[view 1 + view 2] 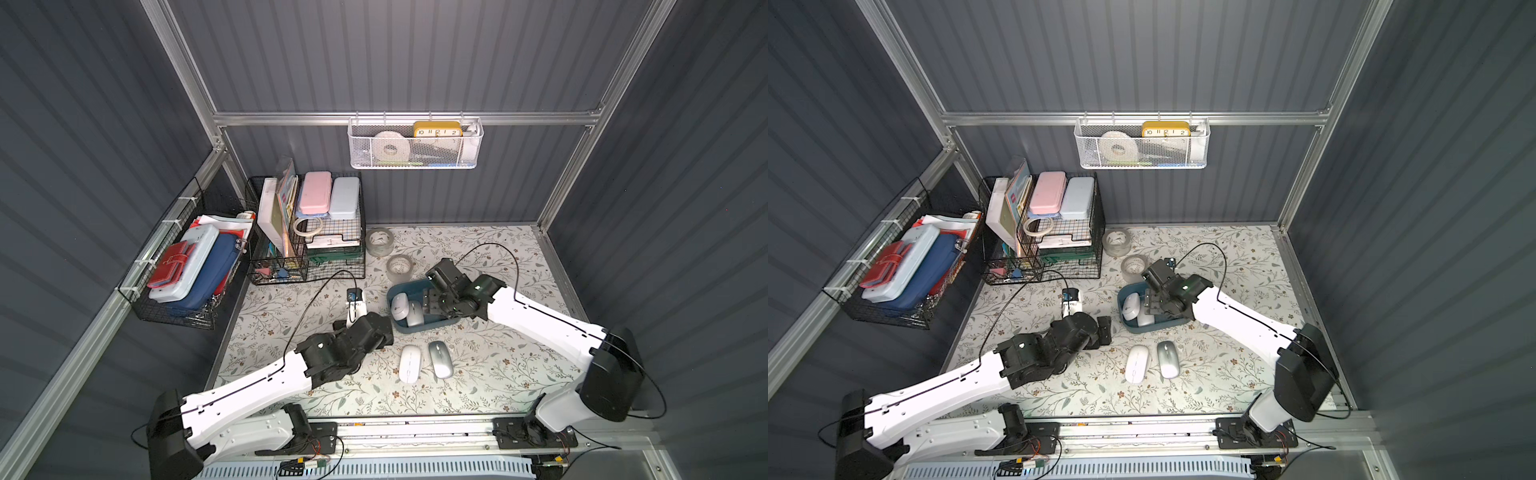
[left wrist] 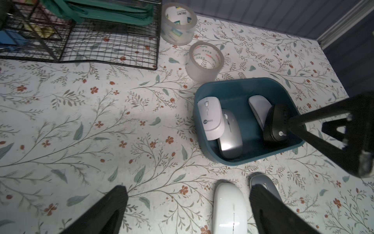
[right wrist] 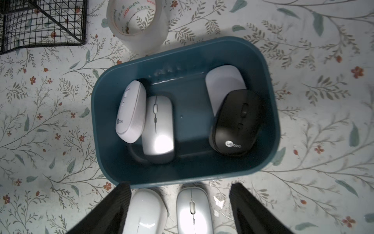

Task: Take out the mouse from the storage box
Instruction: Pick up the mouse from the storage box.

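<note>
Four mice (image 3: 157, 125) lie in the storage box (image 3: 272, 105) (the black mouse (image 3: 235, 121) leaning on a pale one (image 3: 224, 81)), so the right gripper (image 3: 180, 187) hovers above it, spread and empty, while the left gripper (image 2: 187, 192) gapes empty by the white mouse (image 2: 228, 208) outside.

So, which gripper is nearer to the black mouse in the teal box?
Right. The right gripper hangs over the storage box, close to the black mouse; the left gripper is outside the box, over the table.
</note>
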Robot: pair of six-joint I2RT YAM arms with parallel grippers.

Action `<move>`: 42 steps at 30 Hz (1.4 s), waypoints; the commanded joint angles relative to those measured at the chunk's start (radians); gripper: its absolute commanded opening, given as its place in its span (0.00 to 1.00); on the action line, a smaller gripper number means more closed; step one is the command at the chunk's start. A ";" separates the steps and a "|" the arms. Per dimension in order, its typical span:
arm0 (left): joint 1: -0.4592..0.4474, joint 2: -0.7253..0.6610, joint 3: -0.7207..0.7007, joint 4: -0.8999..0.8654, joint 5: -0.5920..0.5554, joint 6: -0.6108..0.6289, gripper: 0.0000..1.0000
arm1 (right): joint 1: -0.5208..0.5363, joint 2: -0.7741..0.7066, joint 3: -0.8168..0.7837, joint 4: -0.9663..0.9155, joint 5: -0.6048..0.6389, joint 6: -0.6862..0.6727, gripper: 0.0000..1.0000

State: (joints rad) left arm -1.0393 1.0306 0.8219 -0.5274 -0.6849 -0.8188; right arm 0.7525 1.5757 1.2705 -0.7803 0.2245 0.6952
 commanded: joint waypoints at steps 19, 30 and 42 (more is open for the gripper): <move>0.012 -0.097 -0.082 -0.120 -0.094 -0.117 0.99 | -0.068 0.385 0.174 0.236 -0.351 0.066 0.71; 0.012 -0.101 -0.096 -0.133 -0.099 -0.135 0.99 | -0.091 0.458 0.205 0.235 -0.366 0.063 0.64; 0.012 -0.088 -0.096 -0.132 -0.108 -0.139 0.99 | -0.091 0.520 0.210 0.274 -0.425 0.068 0.60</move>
State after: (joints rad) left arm -1.0340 0.9382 0.7345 -0.6308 -0.7700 -0.9405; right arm 0.6613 2.0472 1.4757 -0.5144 -0.1711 0.7521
